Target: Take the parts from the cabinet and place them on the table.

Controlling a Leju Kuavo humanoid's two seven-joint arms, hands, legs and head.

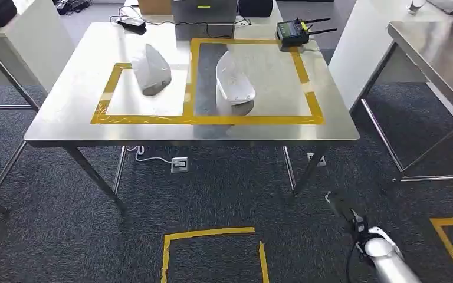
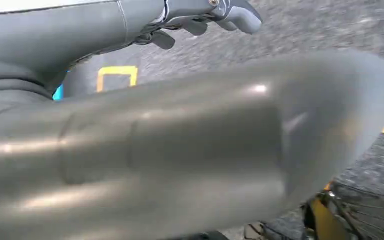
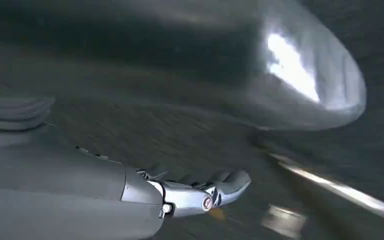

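Two white curved shell parts lie on the steel table (image 1: 53,127) in the head view. One part (image 1: 151,69) sits in the left yellow-taped box, the other (image 1: 234,83) in the larger right box. My right arm (image 1: 383,253) hangs low at the bottom right, well short of the table. In the right wrist view my right hand (image 3: 200,192) holds nothing, its thumb out over blurred carpet. My left hand (image 2: 205,15), in the left wrist view, has its fingers apart and is empty, above carpet with yellow tape (image 2: 116,77).
A black radio unit with antennas (image 1: 295,30) and a dark box with cables (image 1: 203,12) stand at the table's far edge. A second steel table (image 1: 442,53) is at the right. A yellow tape square (image 1: 212,253) marks the carpet in front of me.
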